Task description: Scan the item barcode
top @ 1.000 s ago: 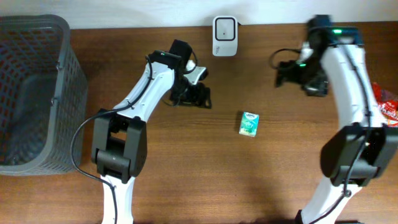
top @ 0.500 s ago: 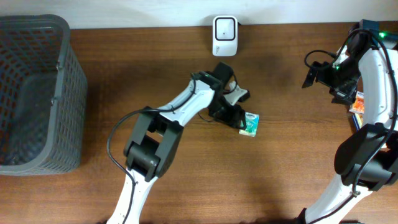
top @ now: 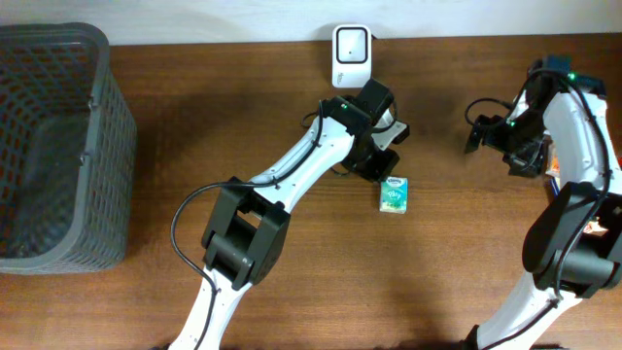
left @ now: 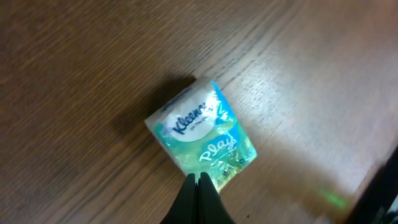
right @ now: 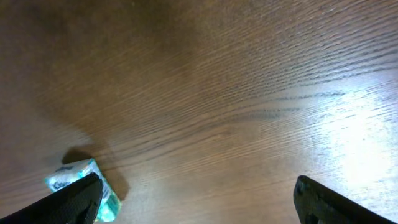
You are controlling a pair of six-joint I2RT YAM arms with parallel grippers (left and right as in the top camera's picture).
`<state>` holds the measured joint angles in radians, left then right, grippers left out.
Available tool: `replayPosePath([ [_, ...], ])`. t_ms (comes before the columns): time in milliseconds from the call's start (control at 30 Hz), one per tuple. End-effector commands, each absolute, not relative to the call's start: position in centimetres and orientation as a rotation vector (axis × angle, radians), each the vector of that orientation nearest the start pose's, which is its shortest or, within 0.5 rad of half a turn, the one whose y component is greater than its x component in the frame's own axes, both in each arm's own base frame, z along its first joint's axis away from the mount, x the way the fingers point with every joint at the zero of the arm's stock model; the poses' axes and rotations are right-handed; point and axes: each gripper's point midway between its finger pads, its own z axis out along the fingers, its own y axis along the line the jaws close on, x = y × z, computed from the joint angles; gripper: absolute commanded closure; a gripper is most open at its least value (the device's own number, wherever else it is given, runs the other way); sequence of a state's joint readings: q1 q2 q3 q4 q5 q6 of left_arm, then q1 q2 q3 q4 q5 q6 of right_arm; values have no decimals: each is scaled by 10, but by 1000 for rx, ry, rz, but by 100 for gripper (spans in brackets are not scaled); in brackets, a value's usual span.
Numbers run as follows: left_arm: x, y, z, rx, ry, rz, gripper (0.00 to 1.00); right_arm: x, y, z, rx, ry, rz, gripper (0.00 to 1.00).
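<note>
The item is a small green and white Kleenex tissue pack (top: 393, 194) lying flat on the wooden table, right of centre. In the left wrist view the pack (left: 202, 137) lies just beyond my left gripper (left: 198, 177), whose jaws are pressed together with their tips at the pack's near edge. From overhead the left gripper (top: 386, 175) hangs right above the pack's upper end. The white barcode scanner (top: 351, 44) stands at the table's back edge. My right gripper (top: 476, 124) hovers open at the right, and its view (right: 198, 183) catches the pack (right: 74, 175) behind its left finger.
A large grey mesh basket (top: 97, 107) fills the left end of the table. An orange-red packet (top: 555, 161) peeks out beside the right arm at the right edge. Bare wood lies between the pack and the front edge.
My left arm swung right from near the scanner to the tissue pack and its jaws closed. The right arm shifted right, then slightly back left, staying open. The pack barely moved.
</note>
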<state>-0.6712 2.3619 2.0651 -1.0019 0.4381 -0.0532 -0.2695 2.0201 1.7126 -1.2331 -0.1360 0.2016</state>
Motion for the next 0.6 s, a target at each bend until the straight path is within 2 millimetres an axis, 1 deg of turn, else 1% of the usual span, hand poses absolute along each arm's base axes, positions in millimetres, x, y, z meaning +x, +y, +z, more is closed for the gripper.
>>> replayPosePath([
  [0, 357, -381, 58, 919, 2826, -741, 100, 385, -83, 88, 707, 3019, 190, 2],
  [200, 341, -394, 38, 961, 2827, -743, 100, 385, -83, 88, 706, 3017, 190, 2],
  [233, 339, -394, 31, 932, 2852, -711, 100, 385, -83, 88, 706, 3017, 190, 2],
  [300, 341, -390, 25, 876, 2880, -644, 100, 385, -83, 88, 706, 3018, 189, 2],
  [433, 347, -383, 20, 864, 2879, -555, 100, 385, -84, 88, 706, 3017, 189, 2],
  [567, 346, -381, 8, 860, 2888, -543, 100, 385, -84, 88, 706, 3017, 189, 2],
])
